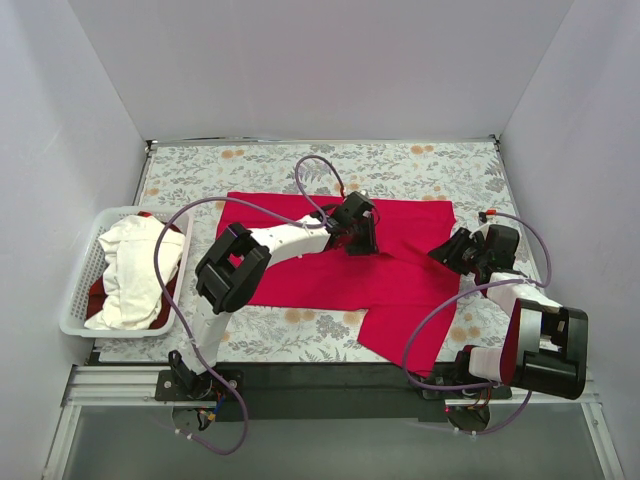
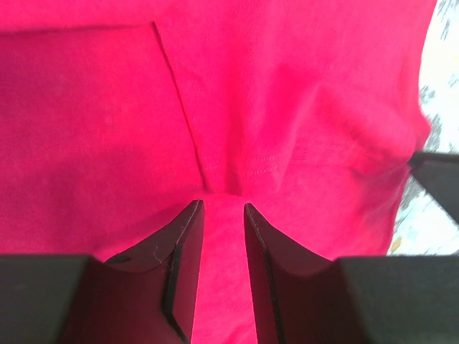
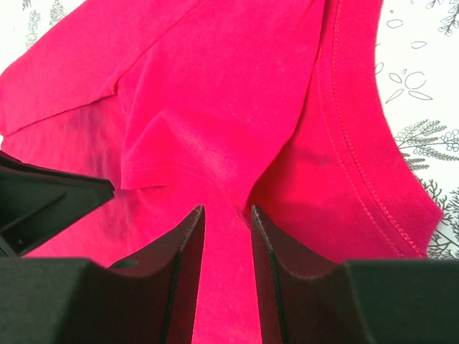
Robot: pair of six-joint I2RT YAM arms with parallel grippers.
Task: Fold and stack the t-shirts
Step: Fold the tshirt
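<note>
Red shirt (image 1: 340,275): bright crimson, plain, same-colour stitching.
White shirt (image 1: 130,270): plain white.
Second red shirt (image 1: 95,297): deep red.
Basket (image 1: 75,300): white, slatted.
Table (image 1: 420,165): grey leaf-and-flower print, orange blooms.
Left claw (image 2: 223,208), right claw (image 3: 226,209): black.
Left arm (image 1: 285,238), right arm (image 1: 525,295): white with black.
Cables (image 1: 318,157): purple.

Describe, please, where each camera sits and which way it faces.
Top external: above and behind the bases, looking down on the table, basket and both arms.
Left wrist: on the left arm, looking along the left tool at the red t-shirt below.
Right wrist: likewise over the right tool, open near a stitched edge.
Both wrist views share that shirt.
</note>
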